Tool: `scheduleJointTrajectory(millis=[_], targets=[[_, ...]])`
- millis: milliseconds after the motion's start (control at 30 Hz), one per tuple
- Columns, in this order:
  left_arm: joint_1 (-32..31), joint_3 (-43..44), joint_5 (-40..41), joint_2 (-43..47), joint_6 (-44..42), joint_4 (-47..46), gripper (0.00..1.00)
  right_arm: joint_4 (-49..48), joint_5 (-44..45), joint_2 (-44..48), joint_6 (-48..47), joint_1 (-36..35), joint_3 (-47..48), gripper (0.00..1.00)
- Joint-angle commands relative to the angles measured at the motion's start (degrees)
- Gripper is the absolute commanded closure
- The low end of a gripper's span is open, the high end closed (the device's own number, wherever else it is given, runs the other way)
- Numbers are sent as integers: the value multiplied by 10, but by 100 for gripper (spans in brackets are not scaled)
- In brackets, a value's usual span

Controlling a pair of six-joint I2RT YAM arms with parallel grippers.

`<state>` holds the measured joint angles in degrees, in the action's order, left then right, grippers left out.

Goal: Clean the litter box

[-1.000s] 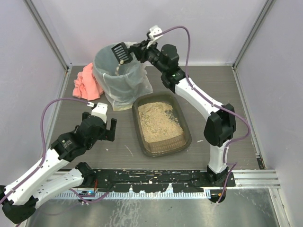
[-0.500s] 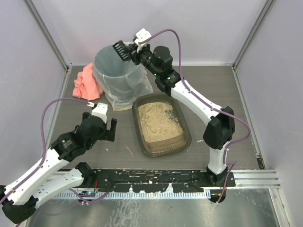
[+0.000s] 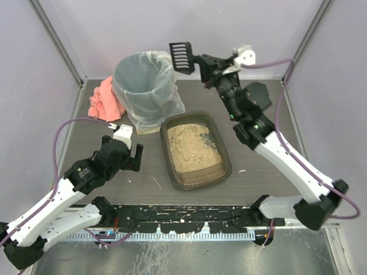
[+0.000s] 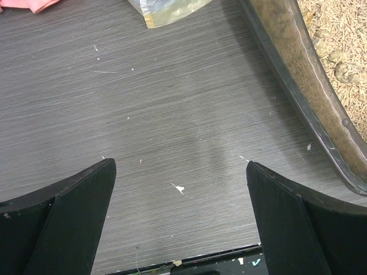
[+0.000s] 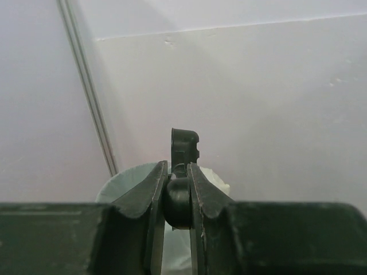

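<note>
The litter box [image 3: 225, 172], a shallow dark tray of beige litter, sits at the table's middle; its rim [image 4: 312, 91] shows in the left wrist view. My right gripper [image 3: 202, 62] is shut on the handle of a black slotted scoop [image 3: 180, 56], held high to the right of the bin [image 3: 143, 86] with the whitish liner. In the right wrist view the fingers [image 5: 153, 189] clamp the scoop handle [image 5: 178, 200], with the scoop head edge-on above. My left gripper [image 3: 127, 156] is open and empty, low over the table left of the litter box.
A pink cloth [image 3: 103, 98] lies left of the bin against the left wall. A black rail [image 3: 183, 216] runs along the near table edge. Small litter crumbs [image 4: 179, 188] lie on the grey table between my left fingers.
My right arm has swung the scoop from over the bin's rim to the right and higher, turning the wrist. The left arm has barely moved.
</note>
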<state>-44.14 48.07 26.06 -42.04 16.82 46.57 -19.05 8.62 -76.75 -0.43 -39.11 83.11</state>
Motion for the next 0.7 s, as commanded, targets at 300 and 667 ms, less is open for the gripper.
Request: scheduleJointTrajectory(millis=[300,667], targets=[[2,19,-10,1,-15,-12,2,242,130,257,117,-1,-233,99],[1,26,38,44,1,-15,0,377,106,211,152,0,-235,99]])
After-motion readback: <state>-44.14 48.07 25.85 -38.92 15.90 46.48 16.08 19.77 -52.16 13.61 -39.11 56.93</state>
